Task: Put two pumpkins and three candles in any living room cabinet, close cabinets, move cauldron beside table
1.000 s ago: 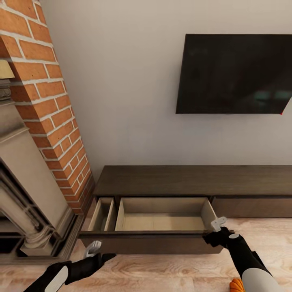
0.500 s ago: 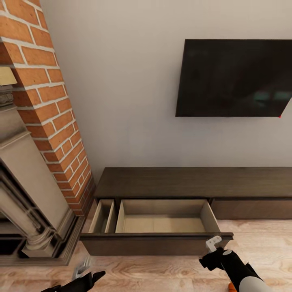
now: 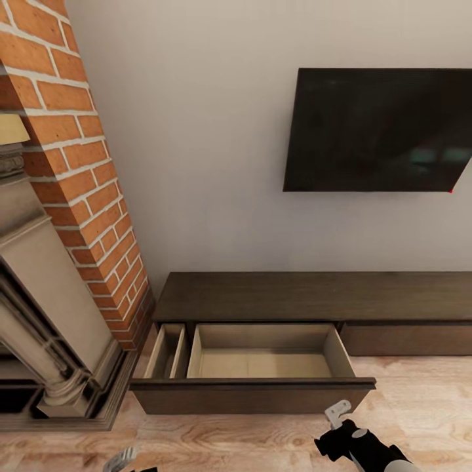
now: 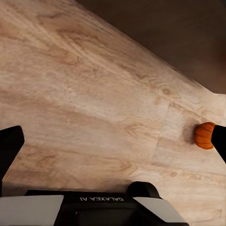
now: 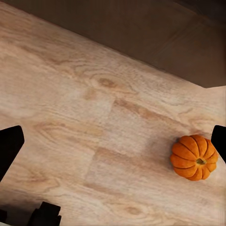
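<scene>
The long dark brown cabinet (image 3: 314,295) stands against the wall with its left drawer (image 3: 262,360) pulled out, its beige inside bare. My right gripper (image 3: 338,415) hovers open over the floor just in front of the drawer's right end. In the right wrist view a ribbed orange pumpkin (image 5: 194,157) lies on the planks near one fingertip (image 5: 219,139). My left gripper (image 3: 120,457) is low by the drawer's left end, also open. Its wrist view has a pumpkin (image 4: 205,135) far off to one side; I cannot tell if it is the same one. The candles, cauldron and table are out of view.
A red brick chimney (image 3: 78,170) and an ornate fireplace surround (image 3: 46,328) close off the left side. A large black screen (image 3: 380,131) hangs on the pale wall above the cabinet. Light wood floor (image 3: 419,406) stretches in front.
Both arms have drawn back toward me and sunk low in the head view. The right gripper has come away from the drawer's right corner. The camera has tilted up slightly.
</scene>
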You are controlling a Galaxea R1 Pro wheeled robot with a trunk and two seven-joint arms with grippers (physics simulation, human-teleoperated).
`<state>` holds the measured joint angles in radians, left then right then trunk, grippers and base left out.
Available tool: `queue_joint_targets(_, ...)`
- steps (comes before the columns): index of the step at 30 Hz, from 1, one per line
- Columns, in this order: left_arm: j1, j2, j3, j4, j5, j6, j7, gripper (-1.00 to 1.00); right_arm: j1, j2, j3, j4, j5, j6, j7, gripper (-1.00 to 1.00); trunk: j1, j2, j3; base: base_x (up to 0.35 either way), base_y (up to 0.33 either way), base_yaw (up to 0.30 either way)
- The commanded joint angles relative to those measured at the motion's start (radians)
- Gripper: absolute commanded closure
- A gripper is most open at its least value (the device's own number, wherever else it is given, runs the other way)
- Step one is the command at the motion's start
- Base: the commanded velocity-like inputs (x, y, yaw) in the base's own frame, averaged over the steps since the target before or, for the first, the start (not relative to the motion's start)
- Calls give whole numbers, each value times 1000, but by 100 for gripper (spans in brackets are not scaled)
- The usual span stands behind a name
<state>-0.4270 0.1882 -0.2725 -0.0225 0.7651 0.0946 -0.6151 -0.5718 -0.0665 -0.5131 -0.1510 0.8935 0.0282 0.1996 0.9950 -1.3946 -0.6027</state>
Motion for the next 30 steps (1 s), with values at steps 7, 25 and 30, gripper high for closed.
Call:
queue_joint_targets(7, 0, -1, -4, 3, 10, 8, -3, -100, 0, 3, -8, 3, 13, -1, 2, -100, 0, 0, -1, 130, 0, 0)
queue_joint_targets(25, 0, -1, -4, 5, 11, 10, -3, -100, 0, 5, -8, 7, 16, -1, -15, -100, 0, 0, -1, 68, 0, 225)
queue_joint_targets(30, 0, -2, -4, 6, 11, 10, -3, -100, 0, 4, -8, 7, 16, -1, -15, -100, 0, 0, -1, 0, 0, 300)
